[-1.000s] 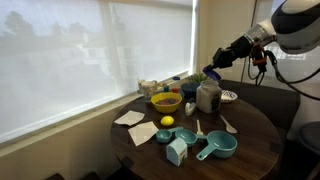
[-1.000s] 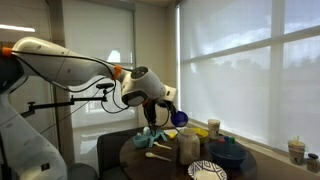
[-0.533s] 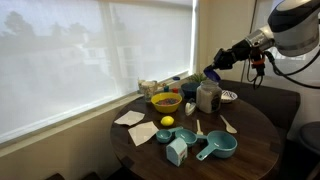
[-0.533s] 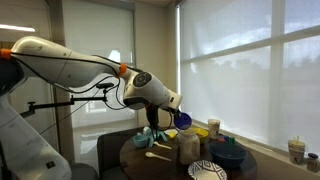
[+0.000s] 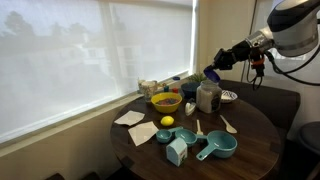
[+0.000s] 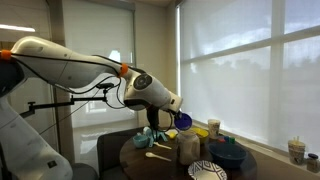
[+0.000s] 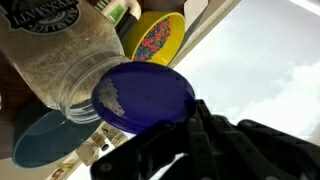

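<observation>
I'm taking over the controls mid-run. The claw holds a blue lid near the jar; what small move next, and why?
Probably shift the blue lid sideways until centred over the jar: the claw grips it shut, the jar mouth stands open, and the lid hangs off-centre, tilted.

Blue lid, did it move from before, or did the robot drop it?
The blue lid slid just a little toward the window in an exterior view. The tool stayed shut on it and let nothing go. The glass jar, the yellow bowl and the other things on the table stayed put.
</observation>
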Controlling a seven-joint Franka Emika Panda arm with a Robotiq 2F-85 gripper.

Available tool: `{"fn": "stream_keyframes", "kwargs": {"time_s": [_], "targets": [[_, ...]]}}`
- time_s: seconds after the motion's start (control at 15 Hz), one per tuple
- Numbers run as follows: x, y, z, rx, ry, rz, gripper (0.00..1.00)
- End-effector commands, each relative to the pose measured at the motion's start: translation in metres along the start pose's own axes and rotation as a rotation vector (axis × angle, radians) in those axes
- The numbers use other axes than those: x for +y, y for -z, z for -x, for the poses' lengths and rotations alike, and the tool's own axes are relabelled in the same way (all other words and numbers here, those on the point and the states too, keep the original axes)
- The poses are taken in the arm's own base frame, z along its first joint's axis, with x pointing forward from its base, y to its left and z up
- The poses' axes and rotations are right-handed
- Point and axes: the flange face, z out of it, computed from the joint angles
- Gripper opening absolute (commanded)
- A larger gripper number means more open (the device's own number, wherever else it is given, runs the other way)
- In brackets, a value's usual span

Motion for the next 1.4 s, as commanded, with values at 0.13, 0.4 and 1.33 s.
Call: {"fn": "stream_keyframes", "kwargs": {"time_s": [0.13, 0.4, 1.33], "targets": [[0.006, 0.011, -0.004, 0.002, -0.156, -0.126, 0.01], [0.014, 0.018, -0.006, -0.001, -0.242, -0.196, 0.01], [0.06, 0.023, -0.008, 0.024, -0.443, -0.374, 0.01]]}}
